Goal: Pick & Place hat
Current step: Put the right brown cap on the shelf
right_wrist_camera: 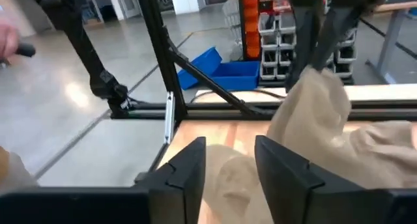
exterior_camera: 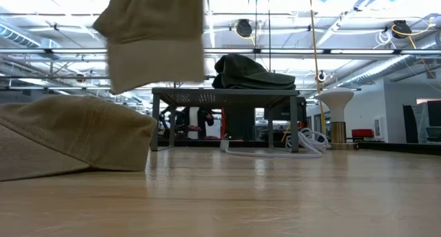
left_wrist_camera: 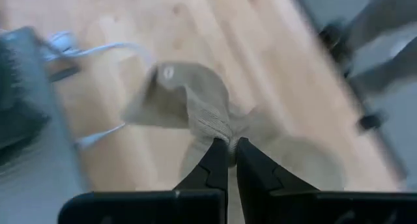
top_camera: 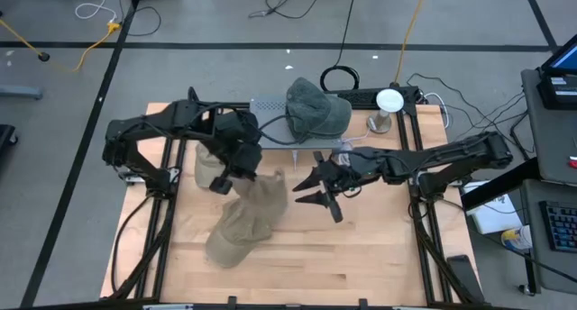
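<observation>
My left gripper [top_camera: 224, 182] [left_wrist_camera: 231, 149] is shut on a tan hat [top_camera: 266, 197] [exterior_camera: 151, 37] that hangs lifted above the table. A second tan hat [top_camera: 233, 240] [exterior_camera: 69, 140] lies flat on the wooden table near its near-left part. A dark green hat [top_camera: 315, 110] [exterior_camera: 248, 73] rests on a grey rack [top_camera: 270, 105] [exterior_camera: 227, 96] at the far edge. My right gripper [top_camera: 315, 191] [right_wrist_camera: 228, 165] is open, just right of the lifted hat, touching nothing. My left gripper pinches a bunched fold of the tan hat's cloth [left_wrist_camera: 218, 127] between its two fingers, coming from above and pointing down. The hat hangs below the fingers [right_wrist_camera: 313, 48], lifted clear of the table, its cloth slack.
A white mushroom-shaped stand [top_camera: 388, 104] [exterior_camera: 336, 102] stands at the far right beside the rack. White cable [exterior_camera: 303, 144] lies under the rack. Another tan piece [top_camera: 206, 161] shows beside the left wrist. Bare wood lies toward the near right [top_camera: 361, 256].
</observation>
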